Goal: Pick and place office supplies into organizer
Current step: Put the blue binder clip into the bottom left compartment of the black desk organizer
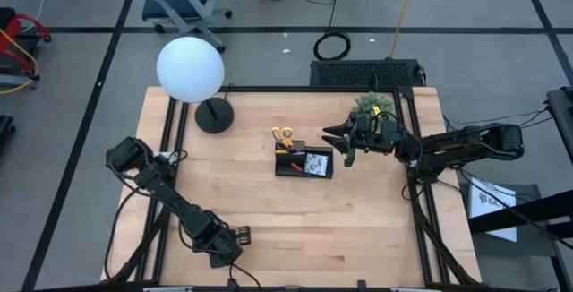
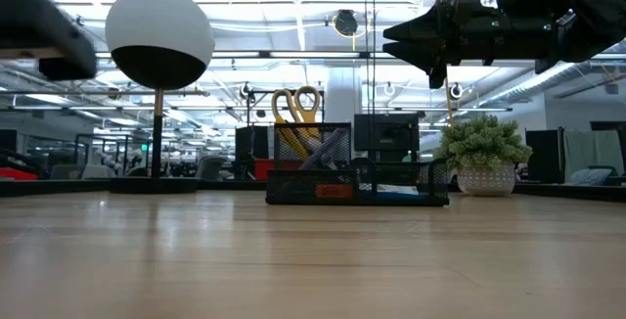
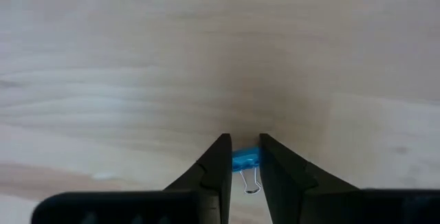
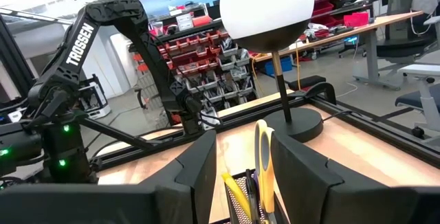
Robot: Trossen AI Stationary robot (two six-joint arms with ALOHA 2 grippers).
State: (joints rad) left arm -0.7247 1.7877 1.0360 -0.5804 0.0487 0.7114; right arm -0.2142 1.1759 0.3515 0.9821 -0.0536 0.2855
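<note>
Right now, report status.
Left gripper shut on blue binder clip, low over table. Right gripper open, hovering beside organizer. Scissors already inside. Nothing blocking.

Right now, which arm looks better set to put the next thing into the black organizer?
Probably the left. Its claw grips a small blue binder clip near the table's front edge, ready to carry. The right claw hovers beside the organizer, but open and empty.

Bright overhead ceiling lights (image 2: 293,6) wash out the low view's background, behind the lamp globe (image 2: 159,37) with its black lower half. The worktop (image 2: 293,260) carries soft glare. The left wrist view looks blurred; its fingers (image 3: 213,176) sit in shadow.
</note>
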